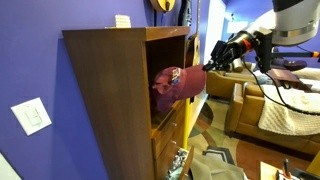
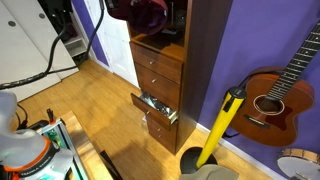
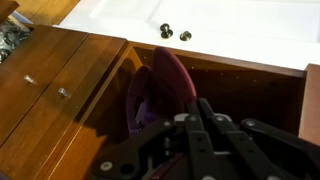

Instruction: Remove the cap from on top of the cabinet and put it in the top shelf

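Observation:
The maroon cap (image 1: 169,85) hangs at the mouth of the top shelf (image 1: 168,50) of the dark-brown cabinet (image 1: 105,100). My gripper (image 1: 208,67) reaches in from the open side and is shut on the cap's edge. In the wrist view the cap (image 3: 160,85) stands on edge inside the dark compartment (image 3: 255,95), just ahead of my fingers (image 3: 196,106). In an exterior view the cap (image 2: 150,12) shows at the top of the frame, above the drawers (image 2: 157,65).
A small white card (image 1: 122,20) lies on the cabinet top. A lower drawer (image 2: 155,106) stands pulled open with clutter inside. A guitar (image 2: 270,95) and a yellow pole (image 2: 220,125) lean next to the cabinet. A sofa (image 1: 275,105) stands behind the arm.

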Controlling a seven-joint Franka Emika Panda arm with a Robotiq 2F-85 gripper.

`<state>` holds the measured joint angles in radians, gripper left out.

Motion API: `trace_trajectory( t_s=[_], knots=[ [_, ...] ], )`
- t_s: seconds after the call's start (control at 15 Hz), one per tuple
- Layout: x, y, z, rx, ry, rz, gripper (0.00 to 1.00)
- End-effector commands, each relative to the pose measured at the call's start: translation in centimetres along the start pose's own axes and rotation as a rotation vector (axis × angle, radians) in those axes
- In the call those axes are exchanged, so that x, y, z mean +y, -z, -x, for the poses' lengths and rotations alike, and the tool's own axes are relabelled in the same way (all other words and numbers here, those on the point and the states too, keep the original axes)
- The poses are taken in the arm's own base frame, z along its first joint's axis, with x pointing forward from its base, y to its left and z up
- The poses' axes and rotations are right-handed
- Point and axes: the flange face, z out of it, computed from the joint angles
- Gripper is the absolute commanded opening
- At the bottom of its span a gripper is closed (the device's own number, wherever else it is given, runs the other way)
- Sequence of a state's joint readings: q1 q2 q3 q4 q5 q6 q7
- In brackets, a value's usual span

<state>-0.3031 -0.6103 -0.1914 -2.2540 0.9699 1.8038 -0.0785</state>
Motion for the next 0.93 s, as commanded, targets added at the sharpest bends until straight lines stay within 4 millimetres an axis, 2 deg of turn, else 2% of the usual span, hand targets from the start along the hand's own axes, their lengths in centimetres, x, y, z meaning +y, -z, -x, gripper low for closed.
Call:
trace_trajectory(
  t_s=[0.0, 0.53, 0.87],
  knots=[
    [0.9, -1.7, -0.5, 0.048, -0.03, -0.093, 0.02],
    [2.4, -6.1, -0.9, 0.117, -0.054, -0.295, 0.02],
    [3.6, -8.3, -1.1, 0.122, -0.035, -0.35, 0.02]
  ],
)
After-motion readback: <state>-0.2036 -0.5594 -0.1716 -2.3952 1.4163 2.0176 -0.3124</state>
